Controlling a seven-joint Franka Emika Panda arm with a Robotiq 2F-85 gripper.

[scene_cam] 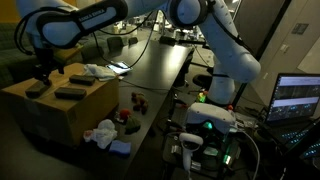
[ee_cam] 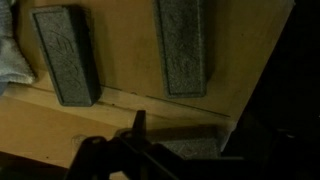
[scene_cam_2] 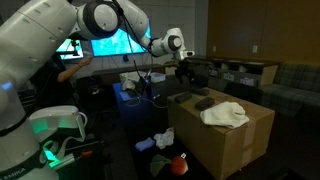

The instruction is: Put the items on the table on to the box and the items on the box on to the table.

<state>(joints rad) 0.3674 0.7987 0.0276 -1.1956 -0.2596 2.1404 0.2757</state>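
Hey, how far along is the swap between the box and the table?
Done: nothing I can confirm. In hand: the open gripper is above the grey blocks on the box, holding nothing. Left: the blocks and white cloth to the table; the red items onto the box.

Directly beneath the black, dull-finished pincer, a rough dark grey block on the matt brown cardboard of the large flat-topped box, plain and slightly fibrous. Just ahead of the pincer, a dark grey oblong block and its twin, both rough, speckled, grainy; off to its side, soft crumpled white cloth. Farther out from the pincer, smooth, faintly shiny near-black tabletop.
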